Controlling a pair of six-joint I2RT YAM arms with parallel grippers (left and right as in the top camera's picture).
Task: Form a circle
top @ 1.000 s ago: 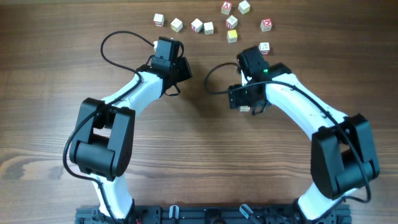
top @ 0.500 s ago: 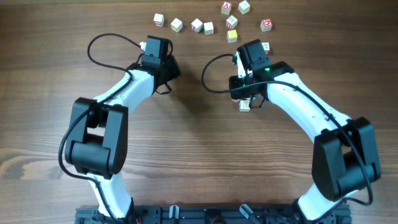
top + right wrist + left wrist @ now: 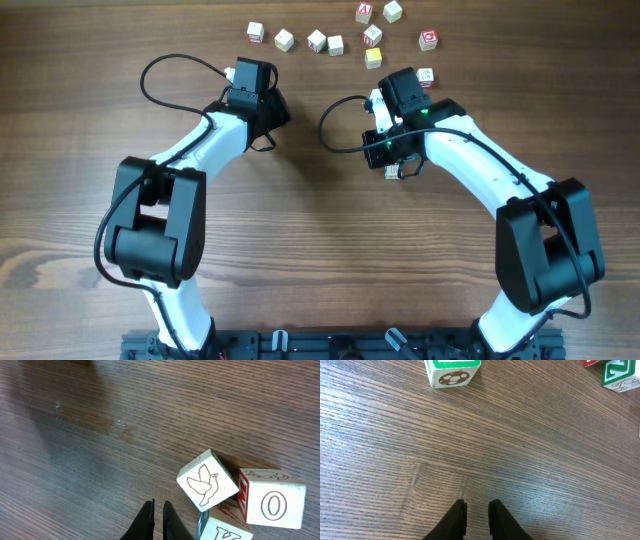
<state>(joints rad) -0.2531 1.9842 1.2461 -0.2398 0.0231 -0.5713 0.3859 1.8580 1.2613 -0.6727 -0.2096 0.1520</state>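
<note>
A brown wooden bench (image 3: 320, 250) fills every view. The right arm (image 3: 480, 165), white with black joints, bends inward over it, and the left arm (image 3: 200, 150) bends in the same way well to the left of the right claw (image 3: 158, 504). That right claw faces bare wood, its two dark fingers clenched almost tip to tip with nothing between them. The left claw (image 3: 476, 505), well apart from the right claw, also hangs over bare wood, its fingers parted by a narrow gap, released and empty. Loose cubes (image 3: 317, 40) lie scattered beyond the right claw, near the far edge of the bench. The circle (image 3: 242, 497) lies just right of the right claw in the wrist view: three small white cubes packed close together. I cannot tell whether any of them touches the claw, and from overhead the arm hides most of the cluster. The dove cube (image 3: 206, 485) sits turned like a diamond, just past the claw's tips. The O cube (image 3: 272, 505), with a red side face, lies farthest from the claw. The K cube (image 3: 225, 530) is cut off by the lower edge, close beside the claw.
</note>
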